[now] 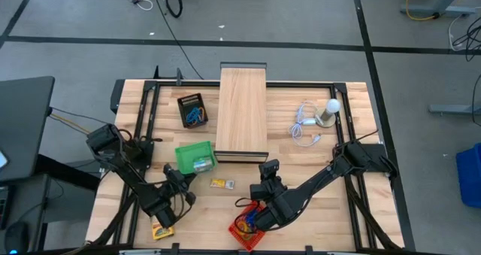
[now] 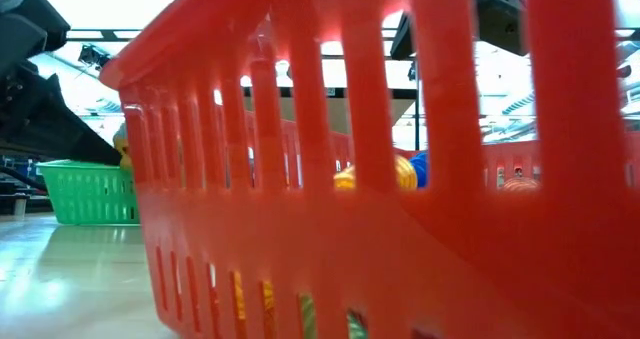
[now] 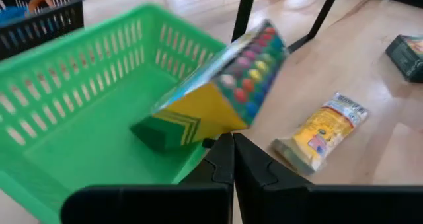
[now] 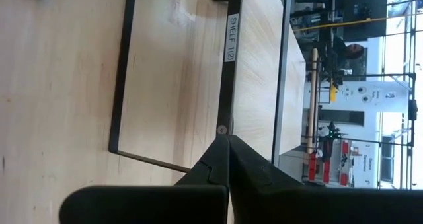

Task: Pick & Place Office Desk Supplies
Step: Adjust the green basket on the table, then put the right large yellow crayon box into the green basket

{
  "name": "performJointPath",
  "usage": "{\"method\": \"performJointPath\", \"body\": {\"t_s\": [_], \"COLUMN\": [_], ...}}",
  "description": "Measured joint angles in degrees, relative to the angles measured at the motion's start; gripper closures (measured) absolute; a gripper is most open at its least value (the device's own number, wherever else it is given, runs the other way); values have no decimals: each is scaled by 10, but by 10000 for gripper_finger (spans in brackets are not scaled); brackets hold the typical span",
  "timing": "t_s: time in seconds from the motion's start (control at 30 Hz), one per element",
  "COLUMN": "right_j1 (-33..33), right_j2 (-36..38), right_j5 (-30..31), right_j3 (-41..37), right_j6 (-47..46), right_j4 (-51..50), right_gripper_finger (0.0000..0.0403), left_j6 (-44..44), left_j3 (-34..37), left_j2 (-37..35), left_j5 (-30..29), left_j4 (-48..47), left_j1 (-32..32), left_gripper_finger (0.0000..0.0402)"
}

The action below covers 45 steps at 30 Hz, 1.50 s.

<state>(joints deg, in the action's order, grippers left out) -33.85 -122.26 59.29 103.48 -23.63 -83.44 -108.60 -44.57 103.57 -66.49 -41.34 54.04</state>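
Left claw (image 3: 231, 141) pressed together near desk's 7 o'clock, just behind crayon box (image 3: 215, 92) tilted on green basket (image 3: 73, 105) rim, yellow packet (image 3: 322, 128) beside, right claw (image 4: 228, 145) together above red basket (image 1: 248, 229) at 6 o'clock, loops (image 2: 375, 174) inside.

From my remote station, the long pale wooden box (image 1: 242, 112) lies at the middle of the table's far side, on the butcher-block table (image 1: 361, 210). Right of the box I see a white round bulb (image 1: 332, 107) with its coiled white cable (image 1: 304, 127) just beside it. Beyond the box, a black cable (image 1: 173, 1) loops across the grey floor (image 1: 301, 14).
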Motion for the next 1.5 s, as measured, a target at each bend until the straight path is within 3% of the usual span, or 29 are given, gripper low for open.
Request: {"method": "performJointPath", "body": {"t_s": [0.8,1.17,1.37,1.5], "right_j1": [0,0,-3,-4], "right_j2": [0,0,0,0], "right_j5": [-15,-17,-13,-12], "right_j3": [0,0,0,0], "right_j6": [0,0,1,4], "right_j4": [3,6,11,11], "right_gripper_finger": [403,403,403,403], "left_j6": [6,12,-25,-21], "left_j3": [-107,-103,-34,-22], "left_j2": [-28,-26,-23,-23], "left_j5": [-10,-25,-24,-9], "left_j4": [-231,-242,-143,-145], "left_j1": [23,16,10,11], "left_gripper_finger": [401,401,401,401]}}
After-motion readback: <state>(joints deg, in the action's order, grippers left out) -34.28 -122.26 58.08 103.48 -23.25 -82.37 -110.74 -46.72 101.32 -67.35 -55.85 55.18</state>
